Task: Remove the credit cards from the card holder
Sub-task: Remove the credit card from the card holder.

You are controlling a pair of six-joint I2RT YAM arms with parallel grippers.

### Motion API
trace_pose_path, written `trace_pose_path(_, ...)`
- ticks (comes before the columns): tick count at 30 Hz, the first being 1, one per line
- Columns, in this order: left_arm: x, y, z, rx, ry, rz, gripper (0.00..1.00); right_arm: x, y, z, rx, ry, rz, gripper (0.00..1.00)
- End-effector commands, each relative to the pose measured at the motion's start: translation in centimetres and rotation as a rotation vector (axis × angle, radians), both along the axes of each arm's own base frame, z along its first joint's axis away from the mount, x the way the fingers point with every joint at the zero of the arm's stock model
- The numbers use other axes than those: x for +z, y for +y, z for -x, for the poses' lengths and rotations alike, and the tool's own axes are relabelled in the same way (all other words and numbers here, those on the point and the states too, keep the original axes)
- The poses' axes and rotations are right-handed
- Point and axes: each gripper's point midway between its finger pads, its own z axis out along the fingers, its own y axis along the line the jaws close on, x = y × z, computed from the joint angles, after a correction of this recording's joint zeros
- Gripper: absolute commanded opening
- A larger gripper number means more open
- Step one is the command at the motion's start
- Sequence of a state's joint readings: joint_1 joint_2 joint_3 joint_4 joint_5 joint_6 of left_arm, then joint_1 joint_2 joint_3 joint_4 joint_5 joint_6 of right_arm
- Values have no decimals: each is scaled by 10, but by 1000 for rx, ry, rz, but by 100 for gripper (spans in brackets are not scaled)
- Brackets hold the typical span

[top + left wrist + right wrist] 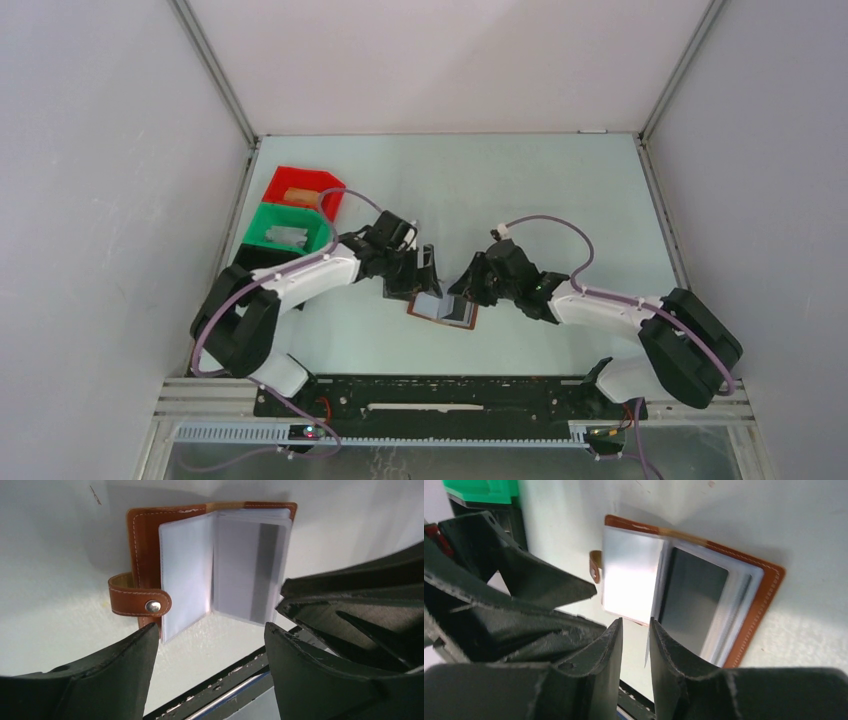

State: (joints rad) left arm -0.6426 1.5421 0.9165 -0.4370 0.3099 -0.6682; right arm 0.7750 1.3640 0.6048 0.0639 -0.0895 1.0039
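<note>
The card holder [442,308] lies open on the table, brown leather with clear sleeves and a snap strap [140,601]. A dark grey credit card [691,600] sits inside its right-hand sleeve, seen dimly through the plastic as the card [260,572]. My left gripper [211,627] hovers over the holder's far-left edge, jaws wide apart and empty. My right gripper [635,622] is at the holder's far edge with a narrow gap between its fingers. A thin upright sleeve edge [647,647] stands in that gap beside the right finger. The two grippers are close together [445,280].
A green bin [285,228] and a red bin [300,188] stand at the far left, behind the left arm. The black base rail [450,395] runs along the near edge. The right gripper's fingers [350,595] crowd the left wrist view.
</note>
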Motion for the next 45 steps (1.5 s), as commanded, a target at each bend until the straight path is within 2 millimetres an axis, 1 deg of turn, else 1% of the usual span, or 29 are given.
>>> trace_pose_path(1,46,5,-12,-9,-99,35,83,22,22,-15,52,-74,-36,35)
trace_pose_path(5,57,32,-22,48,-112,11,83,19,41,-24,88,-66,-44,35)
trace_pose_path(9,63,63,-27,104,-127,-5,83,18,65,-29,130,-63,-55,34)
trace_pose_path(12,67,76,-27,124,-154,-13,85,19,81,-33,162,-60,-57,34)
trace_pose_path(14,69,78,-26,112,-170,-21,85,22,83,-35,164,-65,-55,34)
trace_pose_path(16,69,80,-26,118,-174,-34,84,29,77,-37,141,-88,-43,34)
trace_pose_path(18,72,75,-26,121,-171,0,80,32,65,-35,112,-104,-37,35)
trace_pose_path(19,75,67,-25,113,-174,45,78,33,59,-34,99,-103,-39,35)
trace_pose_path(22,86,34,-20,61,-175,194,74,25,41,-28,54,-65,-50,35)
trace_pose_path(25,91,1,-12,8,-128,328,72,15,31,-19,32,-12,-77,34)
trace_pose_path(26,90,-6,-12,0,-119,341,72,12,29,-17,23,6,-79,33)
trace_pose_path(28,81,-15,-14,-5,-99,332,71,5,26,-14,7,36,-81,32)
trace_pose_path(31,55,-19,-21,16,-46,285,67,-3,26,-12,-6,79,-90,32)
trace_pose_path(34,25,-12,-27,49,-8,201,63,-8,28,-11,-3,105,-105,32)
trace_pose_path(39,-3,-6,-29,63,23,145,58,-16,28,-14,-11,125,-108,31)
trace_pose_path(43,-26,4,-29,91,67,82,48,-21,30,-21,-26,154,-141,30)
trace_pose_path(45,-33,8,-29,102,77,61,46,-24,29,-23,-33,162,-144,30)
